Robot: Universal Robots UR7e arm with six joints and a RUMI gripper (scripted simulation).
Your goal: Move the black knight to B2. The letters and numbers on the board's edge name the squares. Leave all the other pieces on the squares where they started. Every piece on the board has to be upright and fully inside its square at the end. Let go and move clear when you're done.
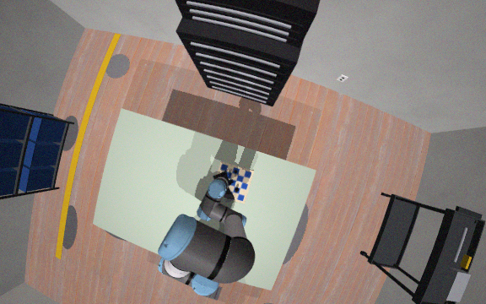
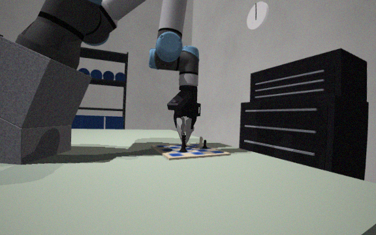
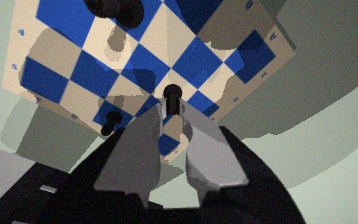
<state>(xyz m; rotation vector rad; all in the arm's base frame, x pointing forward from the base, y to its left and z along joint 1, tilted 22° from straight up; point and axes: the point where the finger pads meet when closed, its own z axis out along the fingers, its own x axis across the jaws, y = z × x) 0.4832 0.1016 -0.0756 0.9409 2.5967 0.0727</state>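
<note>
Pale green table (image 2: 207, 196), grey walls (image 2: 220, 65)

Table: pale green top (image 1: 142, 186), on a wooden floor (image 1: 353, 169).
Tool chest: black, silver drawer handles (image 2: 305, 111).
Shelf rack: dark frame (image 1: 63, 156), blue bins.
Wall clock: round, white (image 2: 257, 14).
Floor line: yellow (image 1: 84, 135).

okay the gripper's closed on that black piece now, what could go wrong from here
The gripper pinches the black piece only near its top, so it could tilt or slip when lifted. Another small black piece stands close beside one finger and could get knocked over as the arm moves.
</note>
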